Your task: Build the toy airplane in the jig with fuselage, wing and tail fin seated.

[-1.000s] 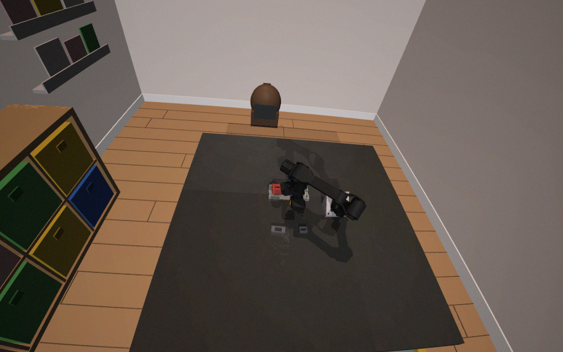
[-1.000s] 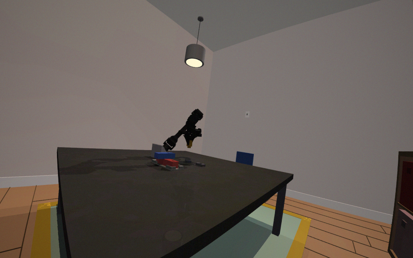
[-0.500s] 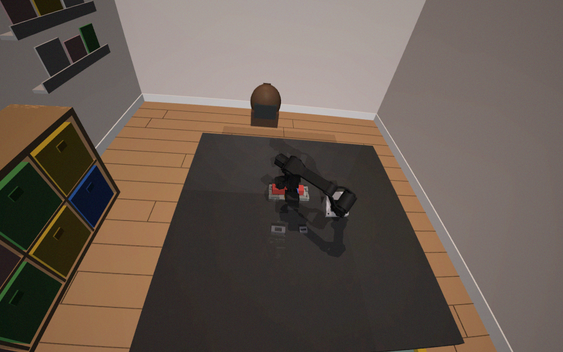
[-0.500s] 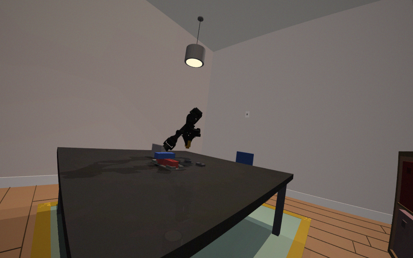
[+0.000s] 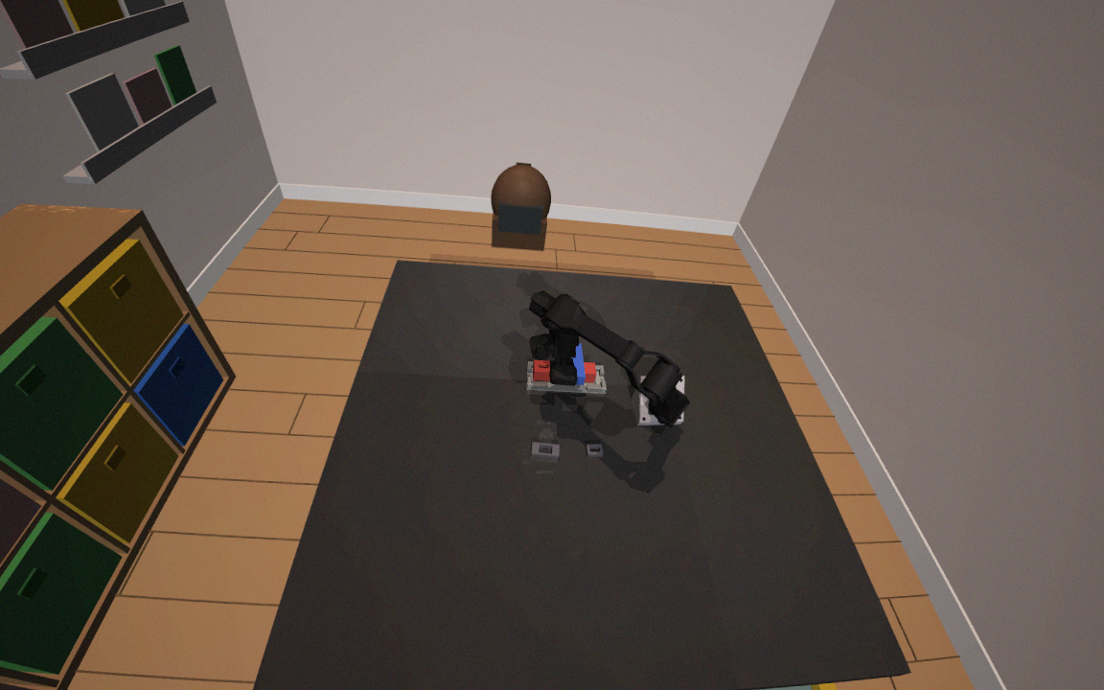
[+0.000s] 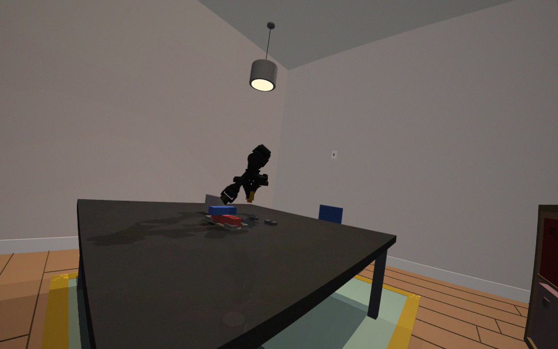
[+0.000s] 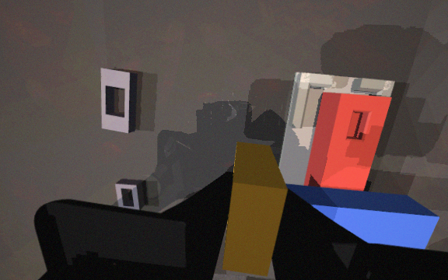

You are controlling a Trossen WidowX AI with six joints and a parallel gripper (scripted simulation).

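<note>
The red fuselage (image 5: 541, 370) (image 6: 232, 221) (image 7: 344, 167) lies in the pale cradle (image 5: 567, 391) (image 7: 292, 167) and looks level. The blue wing (image 5: 579, 367) (image 6: 221, 210) (image 7: 379, 225) lies across the top of the fuselage; its tab is hidden. The small tail socket (image 7: 358, 125) shows empty in the wrist view. My gripper (image 6: 250, 193) (image 7: 248, 182) is shut on the yellow tail fin (image 6: 250, 198) (image 7: 253, 229). It holds the fin upright above the table, beside the cradle and wing in the wrist view. The fin's lower tab is hidden in all views.
A larger grey holder (image 5: 535, 448) (image 6: 271, 222) (image 7: 116, 78) and a smaller grey holder (image 5: 587, 449) (image 6: 254, 217) (image 7: 127, 186) stand near the cradle, both without parts. The arm's white base plate (image 5: 645, 417) is right of the cradle in the top view.
</note>
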